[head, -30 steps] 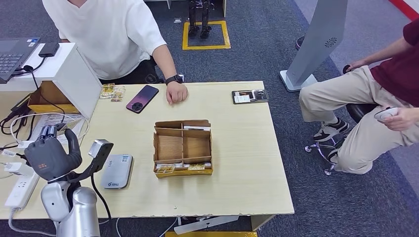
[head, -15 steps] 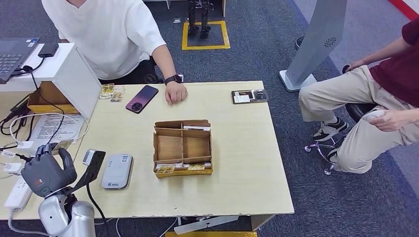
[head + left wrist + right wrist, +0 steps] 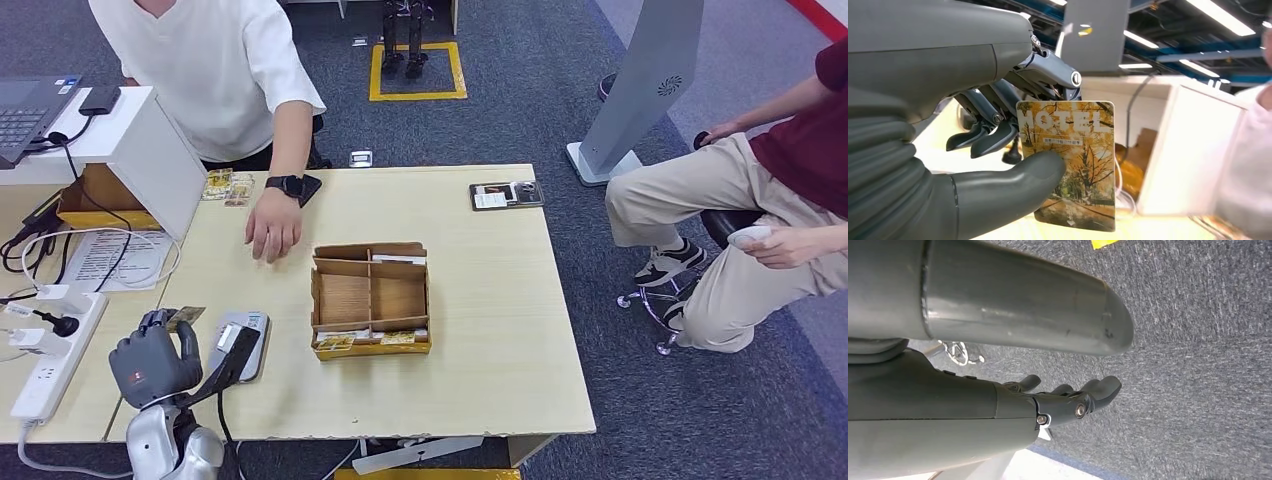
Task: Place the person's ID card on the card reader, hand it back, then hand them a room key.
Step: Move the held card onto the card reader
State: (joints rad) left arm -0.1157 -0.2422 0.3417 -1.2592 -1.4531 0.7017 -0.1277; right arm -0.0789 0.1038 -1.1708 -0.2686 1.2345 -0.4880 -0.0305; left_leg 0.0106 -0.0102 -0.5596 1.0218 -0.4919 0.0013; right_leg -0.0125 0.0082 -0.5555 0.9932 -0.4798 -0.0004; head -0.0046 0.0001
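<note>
- The left hand (image 3: 152, 362) sits at the lower left of the head view, over the near edge of the counter (image 3: 480, 300), just beside the grey card reader (image 3: 238, 345).
- It pinches a room key card (image 3: 1068, 162) between the thumb and the darker fingers. The wrist view shows an autumn-tree print and the word HOTEL on it. In the head view a corner of the card pokes up above the fingers.
- The right hand (image 3: 1068, 402) hangs over the carpet, fingers loosely extended and holding nothing.
- The person's hand (image 3: 272, 228) rests palm down on the counter in the upper left, between the phone (image 3: 305, 185) and the divided cardboard box (image 3: 370, 298), well apart from the robot's hand.
- Judgement: the step in hand is passing the key over. I cannot tell where the ID card lies.
- To do it well: carry the card forward toward the person's hand, passing left of the box and above the reader and the cables (image 3: 120, 255).
- Keep the printed face up and the free end leading, so the person has an edge to take.
- Hold the pinch firm until the person grips; the thumb covers only a lower corner, so a slip is possible.
</note>
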